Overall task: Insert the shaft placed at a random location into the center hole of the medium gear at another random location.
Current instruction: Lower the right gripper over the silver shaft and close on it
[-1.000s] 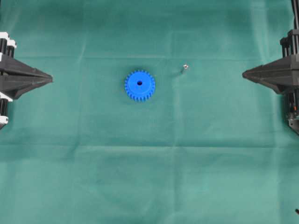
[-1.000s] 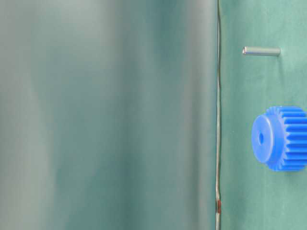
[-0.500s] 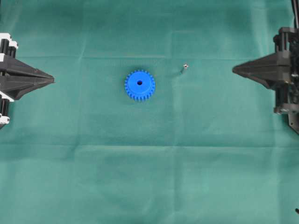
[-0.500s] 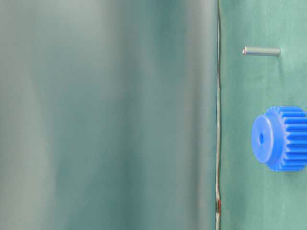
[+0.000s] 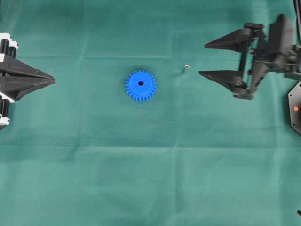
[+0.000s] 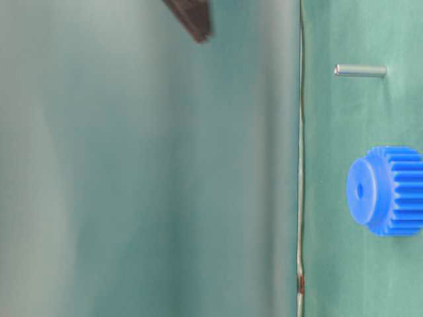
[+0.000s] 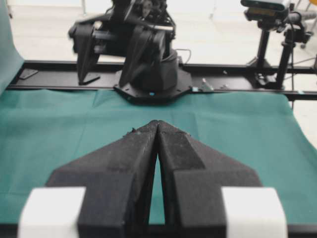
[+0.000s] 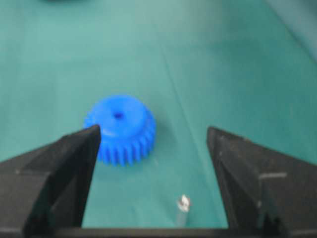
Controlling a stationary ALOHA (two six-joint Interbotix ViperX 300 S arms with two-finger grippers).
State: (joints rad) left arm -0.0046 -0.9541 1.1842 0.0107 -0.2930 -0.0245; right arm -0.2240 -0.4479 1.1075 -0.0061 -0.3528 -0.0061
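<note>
right end effector (image 5: pixel 203 60) stood wide, empty, near the shaft (image 5: pixel 186 68) | shaft stood upright on the worktop (image 5: pixel 141 179), beside the medium gear (image 5: pixel 140 86) | left end effector (image 5: pixel 52 81) pressed closed | risk: the pin (tiny) could topple or slip if a finger nudged it

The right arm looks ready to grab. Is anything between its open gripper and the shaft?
Nothing visible. Only bare green cloth lies between the right gripper and the shaft, which stands upright, apart from the medium gear.
</note>
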